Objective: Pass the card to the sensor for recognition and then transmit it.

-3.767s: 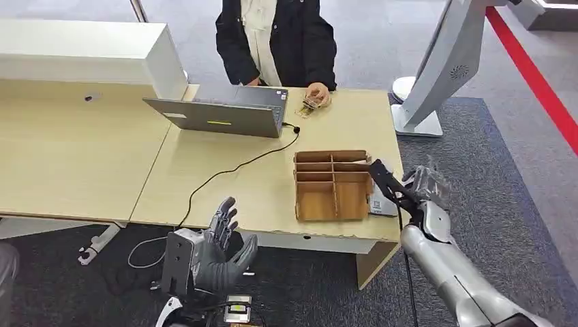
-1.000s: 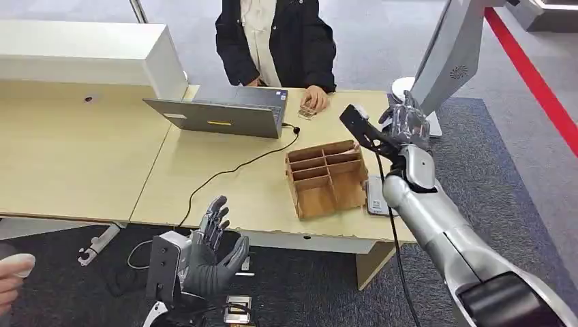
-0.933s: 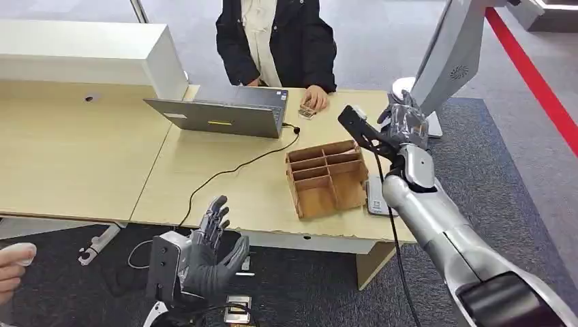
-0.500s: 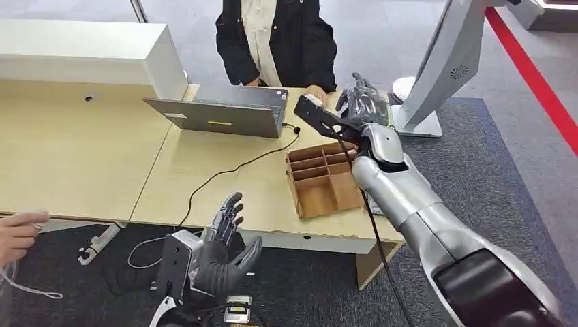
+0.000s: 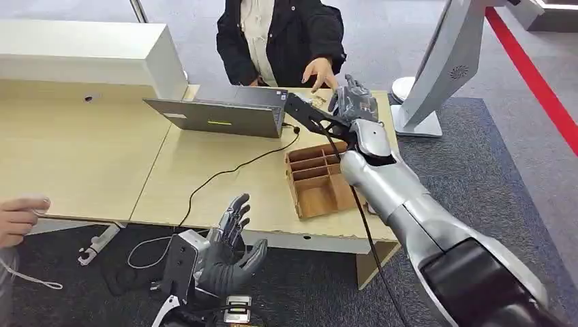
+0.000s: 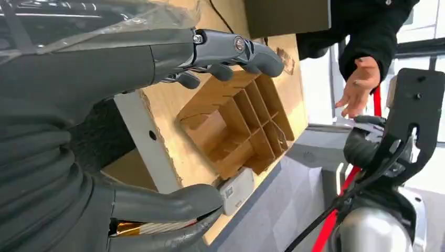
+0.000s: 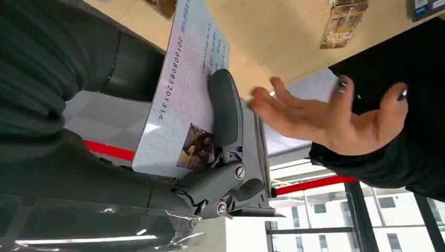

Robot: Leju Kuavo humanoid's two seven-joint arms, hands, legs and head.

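Since the earlier frames, the right arm has swung from beside the wooden organizer (image 5: 326, 178) across the far side of the table (image 5: 204, 170) toward the person, whose hand (image 5: 319, 71) has lifted off the table and now reaches out, palm open. Right hand (image 5: 352, 102): closed on the card (image 7: 183, 100), which the right wrist view shows pinned flat by the thumb (image 7: 224, 107) against the other fingers, printed face and photo visible. The person's open palm (image 7: 320, 118) lies just beyond the card's free edge, near but apart from it. The card's long axis runs roughly across the direction to that palm, so the handover likely turns on a short further extension toward the palm. Left hand (image 5: 228, 255): hangs low in front of the table edge, fingers spread and holding nothing, well away from the exchange; the right hand is plainly the nearer. A laptop (image 5: 218, 116) stands open beside the person, and a small reader (image 6: 237, 189) lies by the organizer.
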